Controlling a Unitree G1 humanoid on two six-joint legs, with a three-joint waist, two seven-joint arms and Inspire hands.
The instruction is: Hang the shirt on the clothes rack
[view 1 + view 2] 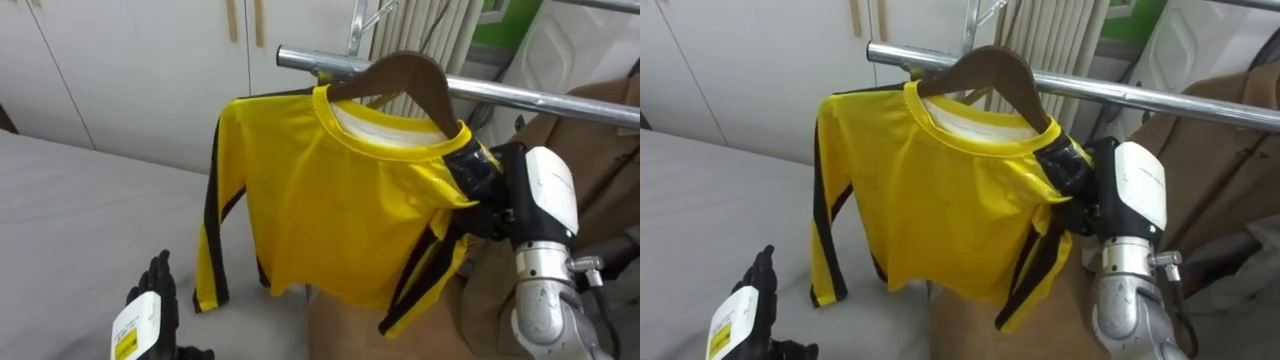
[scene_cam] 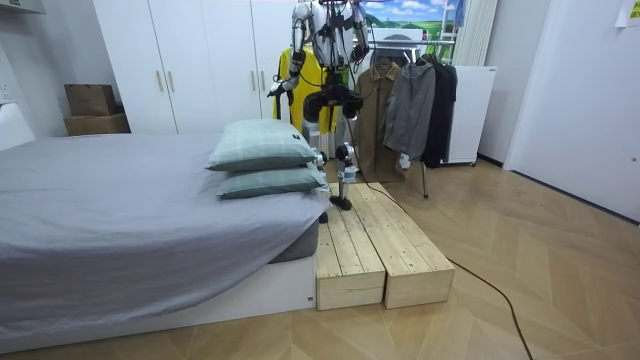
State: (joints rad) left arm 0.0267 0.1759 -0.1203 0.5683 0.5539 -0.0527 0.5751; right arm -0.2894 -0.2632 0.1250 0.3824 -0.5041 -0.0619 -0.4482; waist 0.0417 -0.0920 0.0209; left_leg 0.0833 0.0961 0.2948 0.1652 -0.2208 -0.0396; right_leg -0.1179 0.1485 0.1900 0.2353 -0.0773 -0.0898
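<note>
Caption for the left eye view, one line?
Right hand grips yellow shirt on wooden hanger at the metal rail.

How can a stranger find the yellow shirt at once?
Find the metal clothes rail beyond the grey bed. At its end near the white wardrobes, a wooden hanger carries the yellow shirt. Only it is bright yellow with black stripes; the coats beside it are brown, grey and black.

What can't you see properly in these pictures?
Hanger hook: eye views, lost around the rail, so hung or not is unclear.
Left hand: eye views, cut off by the bottom edge.
Right hand: its fingers grip the yellow shirt, which hides the hanger's end.
Room view: both hands too small.
</note>
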